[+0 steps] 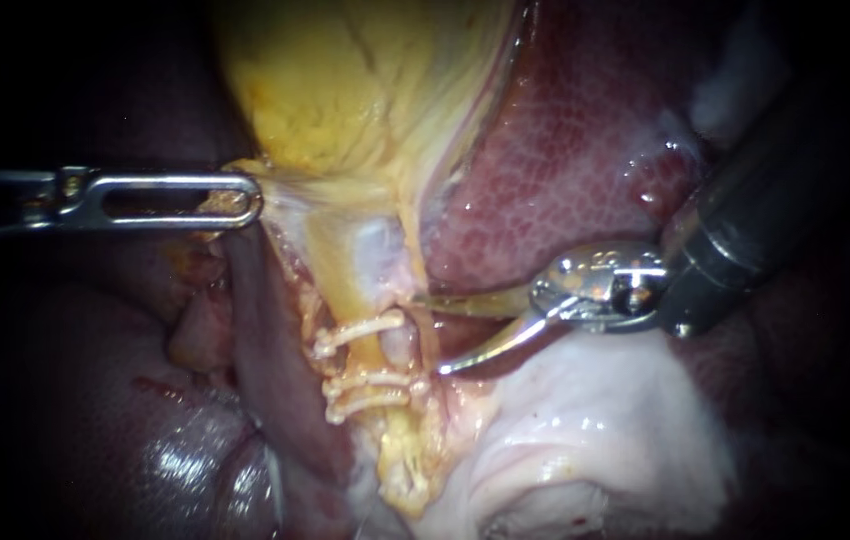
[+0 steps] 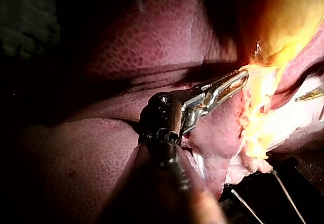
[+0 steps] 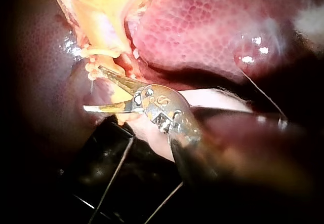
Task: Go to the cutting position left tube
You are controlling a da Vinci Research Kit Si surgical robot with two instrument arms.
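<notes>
Grips gallbladder (image 1: 345, 90) edge with left instrument (image 1: 240, 200); holds right instrument (image 1: 428, 333) wide open, empty, beside clipped tube (image 1: 397, 348). Wet, glistening liver (image 1: 565, 150) around; darkness beyond.

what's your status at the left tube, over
Left end effector shut on gallbladder edge. Right end effector open, blade tips beside clipped tube, level with the gap between clips. Nothing in the way.
</notes>
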